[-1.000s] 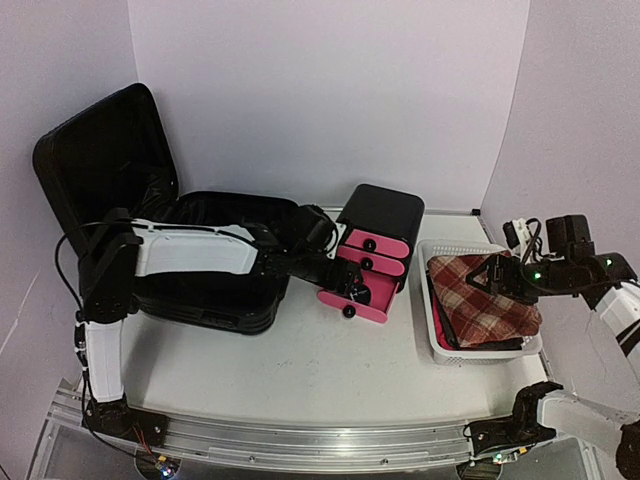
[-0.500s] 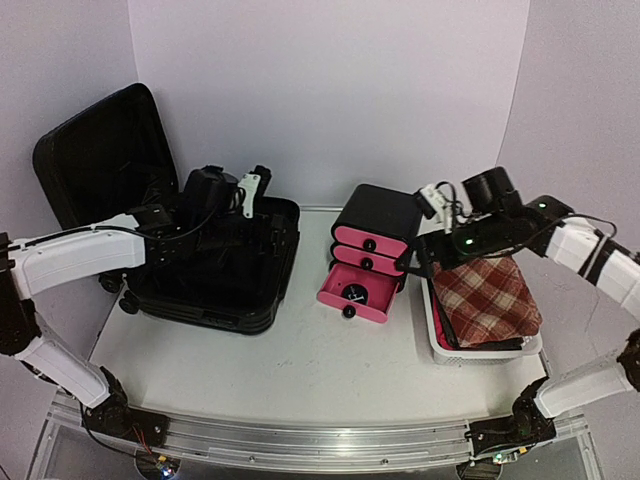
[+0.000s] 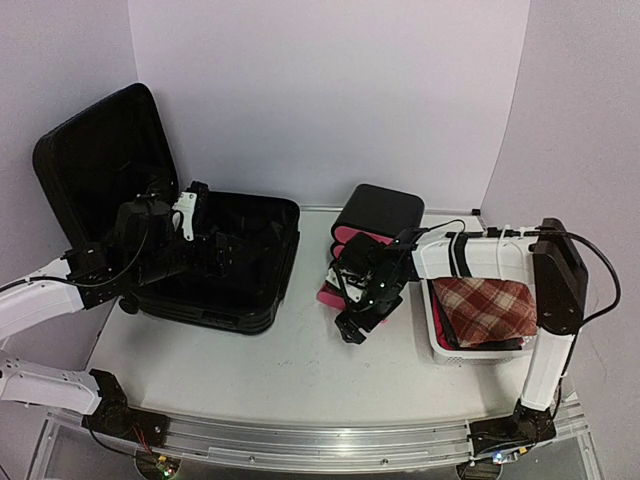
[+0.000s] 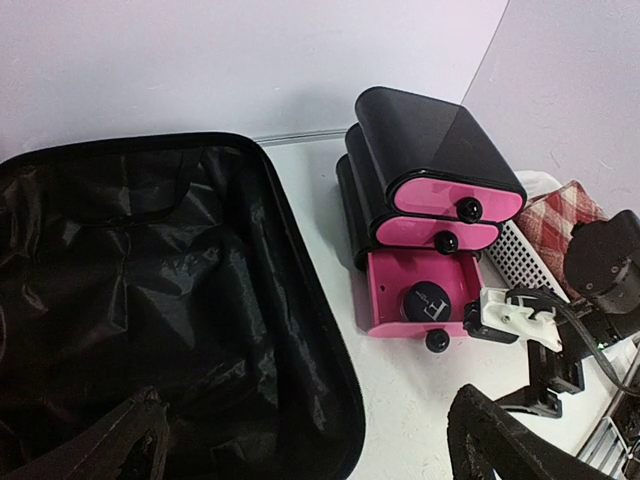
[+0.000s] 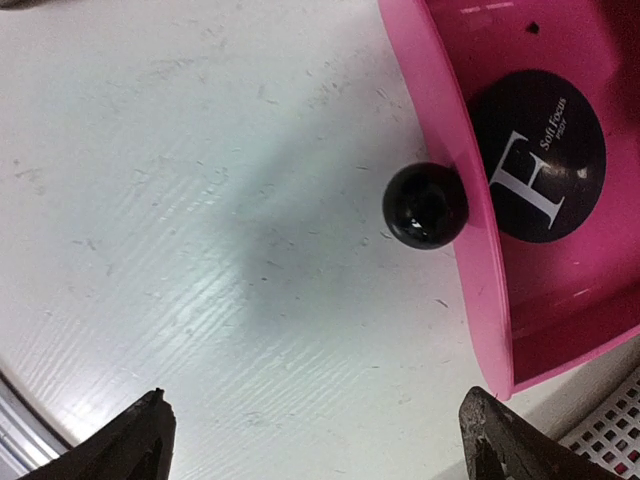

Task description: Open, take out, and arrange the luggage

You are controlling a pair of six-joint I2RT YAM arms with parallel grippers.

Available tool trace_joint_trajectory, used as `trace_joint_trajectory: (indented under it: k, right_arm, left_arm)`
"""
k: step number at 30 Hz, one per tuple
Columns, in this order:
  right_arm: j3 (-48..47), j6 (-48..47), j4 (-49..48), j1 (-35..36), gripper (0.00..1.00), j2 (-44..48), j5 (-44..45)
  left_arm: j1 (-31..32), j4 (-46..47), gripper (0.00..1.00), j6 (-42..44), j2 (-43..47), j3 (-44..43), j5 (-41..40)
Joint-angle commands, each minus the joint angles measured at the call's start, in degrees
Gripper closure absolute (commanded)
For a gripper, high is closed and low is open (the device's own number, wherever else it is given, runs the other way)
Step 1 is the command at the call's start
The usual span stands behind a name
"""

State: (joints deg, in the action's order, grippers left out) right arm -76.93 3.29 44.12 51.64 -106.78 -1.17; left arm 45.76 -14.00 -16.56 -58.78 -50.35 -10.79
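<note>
Left hand (image 3: 213, 248) hovers above the open luggage (image 3: 240, 300).

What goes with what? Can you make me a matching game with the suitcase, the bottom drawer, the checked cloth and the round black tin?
Things:
1. suitcase
2. bottom drawer
3. checked cloth
4. round black tin

Where or how:
A. lying in the white basket
B. pulled out
C. sitting inside a drawer
D. lid standing up, wide open

Pairs: 1-D, 2-B, 3-A, 4-C
</note>
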Motion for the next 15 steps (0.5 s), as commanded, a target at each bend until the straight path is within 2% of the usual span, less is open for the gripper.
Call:
trace_joint_trajectory:
  k: [1,6,15]
  right_arm:
    - [-3.71,-2.1,0.45,-0.22,0.02,-1.85,5.52]
    - [-5.37,-2.84,-0.19,-0.22,0.02,-4.96,2.44]
    - [-4.97,-4.95,-2.57,-0.22,0.02,-7.21,10.28]
  left_arm:
    - [-0.32,1.45,0.02,-1.44,3.53,1.74,-1.87]
    - [-0.27,1.5,0.02,-2.82,4.29,2.28,-0.97]
    - [-0.32,1.47,0.02,-2.96,3.49,1.22,-0.52]
